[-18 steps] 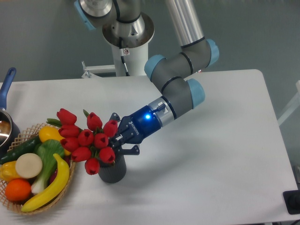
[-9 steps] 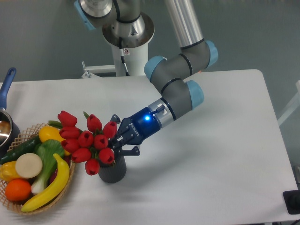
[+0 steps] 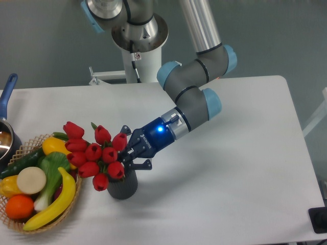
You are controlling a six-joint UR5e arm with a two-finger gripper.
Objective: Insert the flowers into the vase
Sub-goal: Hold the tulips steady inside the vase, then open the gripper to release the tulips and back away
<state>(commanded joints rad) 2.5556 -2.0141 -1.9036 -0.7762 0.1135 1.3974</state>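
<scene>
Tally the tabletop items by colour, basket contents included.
Red: 10 tulip buds
Yellow: 3 (banana, lemon, one at basket's left edge)
Green: 2 (cucumber, leafy vegetable)
Orange: 1
White: 1
Dark grey: 1 vase
Total: 18

We see the gripper (image 3: 127, 153) and the flowers (image 3: 96, 154) it carries have barely moved, staying over the vase (image 3: 123, 187).

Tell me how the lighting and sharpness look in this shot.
Fixed camera: even, soft light, faint shadows on the white table; small glints on the glossy red flowers; a blue light glows by the end effector; everything fairly sharp, the vase included.
</scene>
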